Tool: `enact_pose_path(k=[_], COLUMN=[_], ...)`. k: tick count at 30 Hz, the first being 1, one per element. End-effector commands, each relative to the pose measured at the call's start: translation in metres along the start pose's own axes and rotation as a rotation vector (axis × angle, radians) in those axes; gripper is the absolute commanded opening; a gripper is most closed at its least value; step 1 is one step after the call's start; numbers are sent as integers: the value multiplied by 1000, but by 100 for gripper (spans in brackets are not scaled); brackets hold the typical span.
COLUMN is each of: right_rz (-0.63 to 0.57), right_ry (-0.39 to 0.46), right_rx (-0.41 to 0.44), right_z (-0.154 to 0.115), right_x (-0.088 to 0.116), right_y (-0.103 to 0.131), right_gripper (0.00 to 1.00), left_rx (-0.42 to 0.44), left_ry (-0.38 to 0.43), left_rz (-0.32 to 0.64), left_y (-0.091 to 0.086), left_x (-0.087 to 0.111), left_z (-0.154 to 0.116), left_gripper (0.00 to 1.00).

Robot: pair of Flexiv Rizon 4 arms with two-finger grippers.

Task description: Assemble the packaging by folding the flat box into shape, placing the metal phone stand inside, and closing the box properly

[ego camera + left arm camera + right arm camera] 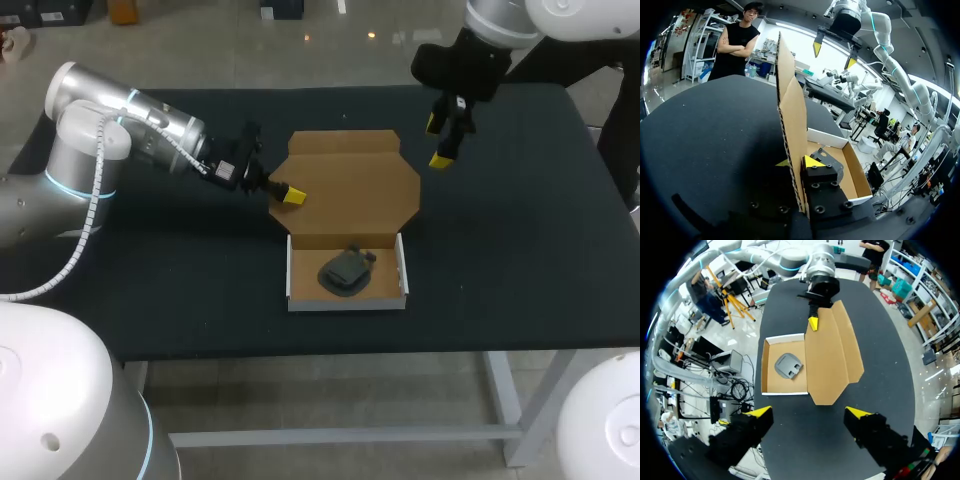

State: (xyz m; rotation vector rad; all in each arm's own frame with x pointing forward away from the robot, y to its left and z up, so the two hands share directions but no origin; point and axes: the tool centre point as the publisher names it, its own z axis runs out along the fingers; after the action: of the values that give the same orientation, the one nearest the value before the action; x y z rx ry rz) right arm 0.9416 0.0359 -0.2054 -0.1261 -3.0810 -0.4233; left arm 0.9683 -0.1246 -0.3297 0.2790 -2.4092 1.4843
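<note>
The box's white tray [290, 270] sits mid-table with the dark grey metal phone stand [347, 270] lying inside. Its brown cardboard lid [355, 185] stands open behind the tray. My left gripper [290, 196] is at the lid's left edge. In the left wrist view the lid [790, 100] runs edge-on between the yellow tips of that gripper [797, 162], which press it from both sides; the stand [834, 164] shows just beyond. My right gripper [443, 140] hangs open above the table off the lid's far right corner, holding nothing. From there its open gripper [809, 412] looks down on lid [832, 355], tray [765, 365] and stand [789, 365].
The black table [520, 230] carries nothing besides the box. Bare surface lies to the right, left and front of the tray.
</note>
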Motion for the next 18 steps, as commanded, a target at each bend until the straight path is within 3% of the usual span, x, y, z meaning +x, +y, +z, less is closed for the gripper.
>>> enact_pose_path(k=[1,18], right_rz=[0,-10], right_ry=[3,2], right_rx=[5,6], right_z=[-1,-4], right_x=[1,2], right_y=[1,7], right_gripper=[100,100], left_rx=[6,10], left_ry=[1,-11], left_rz=[11,150], left_y=[1,-1], left_x=[1,18], left_z=[1,-2], left_gripper=[0,0])
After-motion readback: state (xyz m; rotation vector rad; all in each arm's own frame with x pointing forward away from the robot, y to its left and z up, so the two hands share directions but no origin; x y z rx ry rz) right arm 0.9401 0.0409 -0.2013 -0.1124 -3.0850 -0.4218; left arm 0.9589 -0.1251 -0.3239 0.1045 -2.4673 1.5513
